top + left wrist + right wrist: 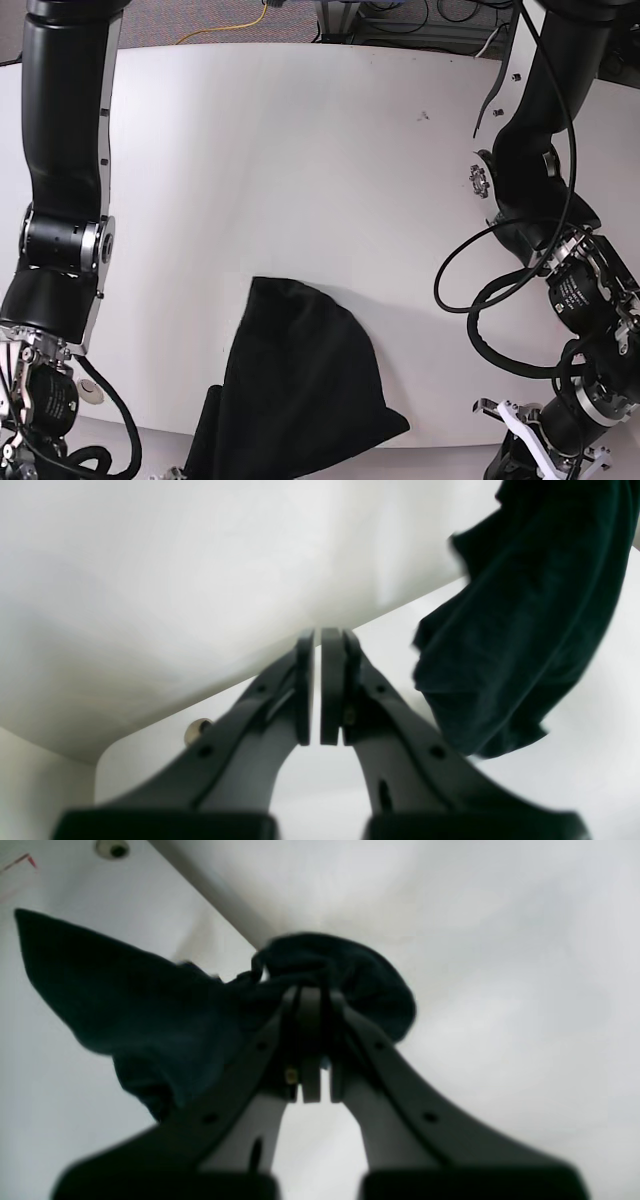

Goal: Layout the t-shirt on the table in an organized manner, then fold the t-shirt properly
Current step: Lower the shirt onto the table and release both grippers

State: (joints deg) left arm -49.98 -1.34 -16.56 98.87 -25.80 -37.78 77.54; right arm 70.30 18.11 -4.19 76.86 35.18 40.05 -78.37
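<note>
We see a plain black t-shirt (300,390) without print on a glossy white table (300,160); both arms (65,150) are black.

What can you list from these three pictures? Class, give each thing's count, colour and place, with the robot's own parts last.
t-shirt: one, black, bunched at the table's near edge, hanging from the right arm's grip.
table: one, glossy white, fills the base view.
grommets: two seen, metal, one near each near corner.
red tape mark: one, red outline, beside the right-hand grommet.
cables: black, looping along the left arm.
left gripper: one, dark grey, jaws shut on nothing.
right gripper: one, dark grey, jaws shut on the shirt.
</note>
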